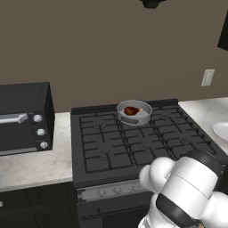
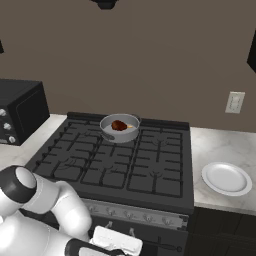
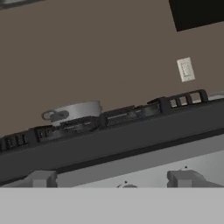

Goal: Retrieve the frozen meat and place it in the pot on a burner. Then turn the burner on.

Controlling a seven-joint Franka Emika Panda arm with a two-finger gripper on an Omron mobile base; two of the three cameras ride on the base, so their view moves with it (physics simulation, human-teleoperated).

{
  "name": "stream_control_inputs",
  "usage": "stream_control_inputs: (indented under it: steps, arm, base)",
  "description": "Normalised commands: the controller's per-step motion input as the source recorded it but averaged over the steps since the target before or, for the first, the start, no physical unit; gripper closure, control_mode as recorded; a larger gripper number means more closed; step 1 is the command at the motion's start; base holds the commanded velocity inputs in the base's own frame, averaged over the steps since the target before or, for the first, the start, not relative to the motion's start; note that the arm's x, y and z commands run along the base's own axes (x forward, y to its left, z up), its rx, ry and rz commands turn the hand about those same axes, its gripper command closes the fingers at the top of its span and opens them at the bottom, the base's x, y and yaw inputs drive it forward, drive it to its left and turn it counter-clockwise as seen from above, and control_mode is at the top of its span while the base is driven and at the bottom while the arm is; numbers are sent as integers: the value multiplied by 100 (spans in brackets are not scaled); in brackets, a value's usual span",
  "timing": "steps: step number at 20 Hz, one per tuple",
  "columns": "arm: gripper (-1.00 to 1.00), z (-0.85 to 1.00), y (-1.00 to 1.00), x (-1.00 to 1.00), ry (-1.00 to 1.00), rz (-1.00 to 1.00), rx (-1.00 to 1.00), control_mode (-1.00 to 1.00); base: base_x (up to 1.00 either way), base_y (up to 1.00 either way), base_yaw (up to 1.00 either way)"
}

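The frozen meat (image 1: 131, 110) (image 2: 119, 125), a reddish-brown drumstick, lies inside the grey pot (image 1: 135, 113) (image 2: 120, 128) (image 3: 78, 111). The pot stands on the rear middle burner (image 1: 143, 126) (image 2: 131, 141) of the black stove, and no flame shows there. My gripper (image 3: 114, 179) is low in front of the stove's front panel, open, with nothing between its fingertips (image 3: 43, 178). It faces the panel just above a knob (image 3: 127, 187). The arm's white hand (image 2: 116, 241) sits below the knob row.
A row of knobs (image 1: 116, 190) (image 2: 128, 214) runs along the stove's silver front panel. A black oven box (image 1: 24, 118) (image 2: 20, 116) stands on the left counter. A white plate (image 2: 226, 178) (image 1: 222, 130) lies on the right counter. A wall outlet (image 2: 235, 102) is behind.
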Motion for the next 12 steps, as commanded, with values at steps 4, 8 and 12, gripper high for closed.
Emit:
stream_control_inputs:
  steps: [4,8,12]
  arm:
    - [-100,4,6,4,8,0,-7,-100]
    - [-100,0,10,13,6,0,-7,-100]
    - [-100,1,0,16,0,0,-2,-100]
  base:
    - [0,0,0]
    - [0,0,0]
    - [0,0,0]
